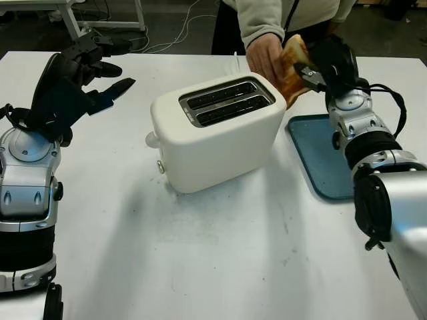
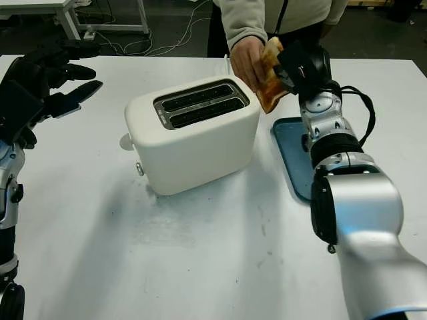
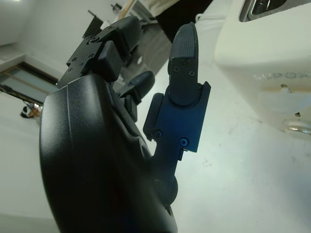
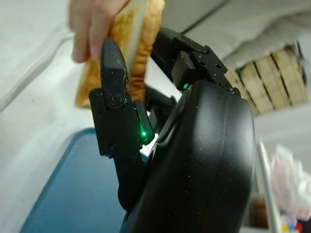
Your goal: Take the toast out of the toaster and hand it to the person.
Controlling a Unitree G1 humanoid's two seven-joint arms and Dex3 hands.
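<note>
Toast [image 1: 291, 67] is up off the desk [image 1: 220, 253], beyond the toaster [image 1: 217, 130] and above the far edge of the blue tray [image 1: 320, 157]. My right robot hand [image 1: 319, 67] is opening around its lower part, with one finger [image 4: 114, 73] pressed flat against the browned face, while the person's hand [image 1: 265, 57] pinches the upper edge. I judge it light, stiff but brittle, so a hard squeeze would crack the crust; I'd keep the grip on the flat faces and ease off only while their pinch is firm. Both toaster slots look empty. My left robot hand [image 1: 83, 83] is open, raised well left of the toaster. How much of the slice the person's fingers cover is hidden from me.
</note>
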